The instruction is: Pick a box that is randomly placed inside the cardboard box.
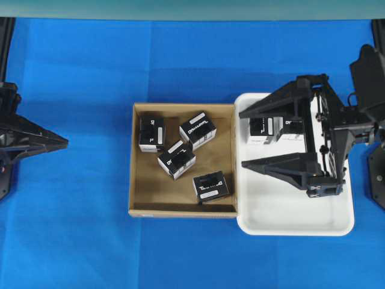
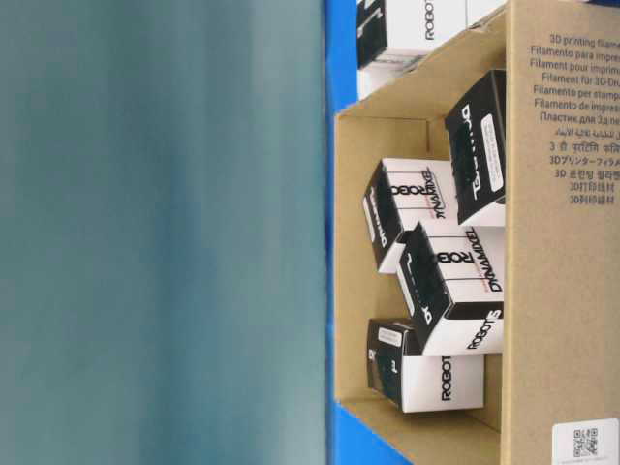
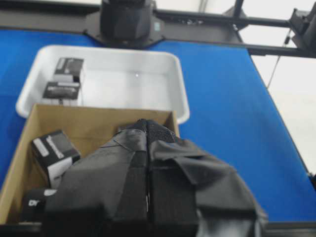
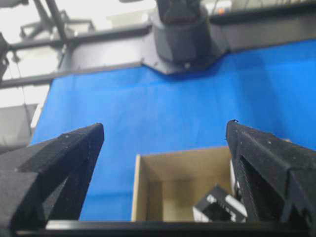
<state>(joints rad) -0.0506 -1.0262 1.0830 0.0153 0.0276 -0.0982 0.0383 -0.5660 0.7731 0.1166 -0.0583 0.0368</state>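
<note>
A table covered in a plain blue cloth [image 1: 78, 198] carried everything. Two containers lay directly on it, side by side near the middle. The cardboard box [image 1: 138, 208], shallow, brown and square, sat left of centre in the overhead view. Just to its right, with the walls touching or nearly so, lay a white plastic tray [image 1: 289, 224] with rounded corners, a little longer than the cardboard box and reaching slightly farther toward the near and far edges. The remaining cloth around both showed flat and smooth.
</note>
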